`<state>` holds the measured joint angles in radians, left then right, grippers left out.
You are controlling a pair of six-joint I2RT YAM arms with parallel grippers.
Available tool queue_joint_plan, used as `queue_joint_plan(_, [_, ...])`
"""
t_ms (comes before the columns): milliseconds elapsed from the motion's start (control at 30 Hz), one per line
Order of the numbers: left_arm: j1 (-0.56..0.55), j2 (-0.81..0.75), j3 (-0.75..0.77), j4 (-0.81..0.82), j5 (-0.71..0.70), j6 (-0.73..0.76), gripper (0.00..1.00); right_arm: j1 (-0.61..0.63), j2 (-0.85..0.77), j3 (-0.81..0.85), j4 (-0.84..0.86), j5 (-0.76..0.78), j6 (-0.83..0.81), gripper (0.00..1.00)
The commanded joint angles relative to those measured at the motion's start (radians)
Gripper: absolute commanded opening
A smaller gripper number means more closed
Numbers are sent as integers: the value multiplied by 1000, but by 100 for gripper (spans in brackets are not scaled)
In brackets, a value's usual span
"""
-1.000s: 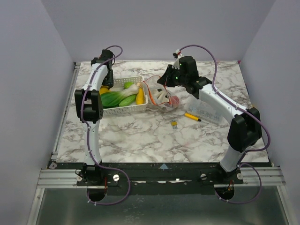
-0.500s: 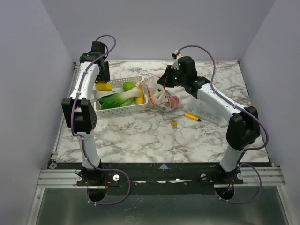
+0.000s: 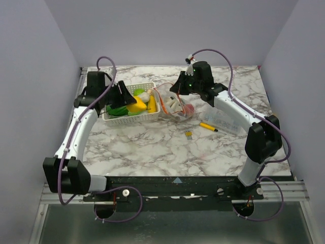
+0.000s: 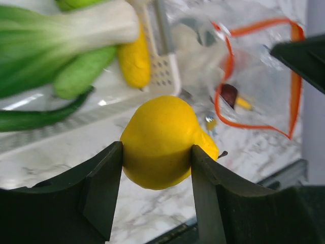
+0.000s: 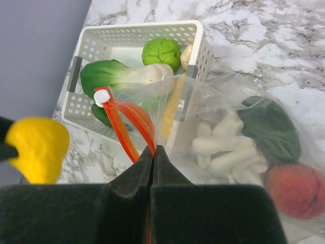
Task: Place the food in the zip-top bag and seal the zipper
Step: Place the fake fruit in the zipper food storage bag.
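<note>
Overhead from behind, wrists close, sharing basket [image 5: 142, 25]

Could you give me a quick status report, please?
Left gripper shut on yellow fruit. Right gripper shut on zipper, bag open. No obstruction seen.

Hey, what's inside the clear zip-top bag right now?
Through the clear zip-top bag show white finger-like pieces, a dark item and a pinkish-red fruit. The right gripper, jaws shut on the bag's mouth, covers the near edge, so anything there is hidden.
</note>
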<state>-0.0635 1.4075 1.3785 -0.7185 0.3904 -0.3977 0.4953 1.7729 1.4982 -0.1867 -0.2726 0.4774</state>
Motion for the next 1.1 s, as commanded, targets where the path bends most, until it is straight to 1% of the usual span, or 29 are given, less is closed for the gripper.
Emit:
queue_joint_plan(0, [-79,-172,-288,482,309,-315,0,-4,-6,7,-20,-37,-17,1])
queue_joint_plan(33, [-112,-210,-357,591,304,-362,0,-3,-9,5,-20,-36,-17,1])
queue_joint_plan(67, [-142,-236,-402,665,277,-407,0,-3,-11,2,-20,-38,-16,1])
queue_joint_plan(167, [-238,-279,-483,812,169,-470,0,-3,-22,-4,-14,-46,-13,1])
queue_joint_plan(233, [-265,-269,-482,827,112,-474,0,-3,-28,-3,-14,-51,-7,1])
queue_joint_plan(333, [-284,-226,-442,797,64,-472,0,-3,-39,0,-14,-63,-1,1])
queue_joint_plan(533, [-294,-86,-365,879,93,-463,0,-3,-61,-8,20,-127,50,1])
queue_joint_plan(633, [-294,-20,-353,966,120,-458,0,-3,-79,-10,29,-104,77,1])
queue_joint_plan(800, [-297,59,-368,1062,87,-429,0,-3,-96,-1,35,-67,110,1])
queue_joint_plan(900, [-308,82,-359,1016,-4,-386,0,-3,-102,-3,51,-79,138,1])
queue_joint_plan(967, [-319,89,-354,1010,-36,-358,0,-3,-101,2,55,-93,144,1])
queue_joint_plan(1000, [-324,96,-338,987,-46,-348,6,-3,-100,5,54,-100,145,1])
queue_joint_plan(1067, [-341,125,-284,935,-40,-324,22,-3,-98,3,56,-97,143,1])
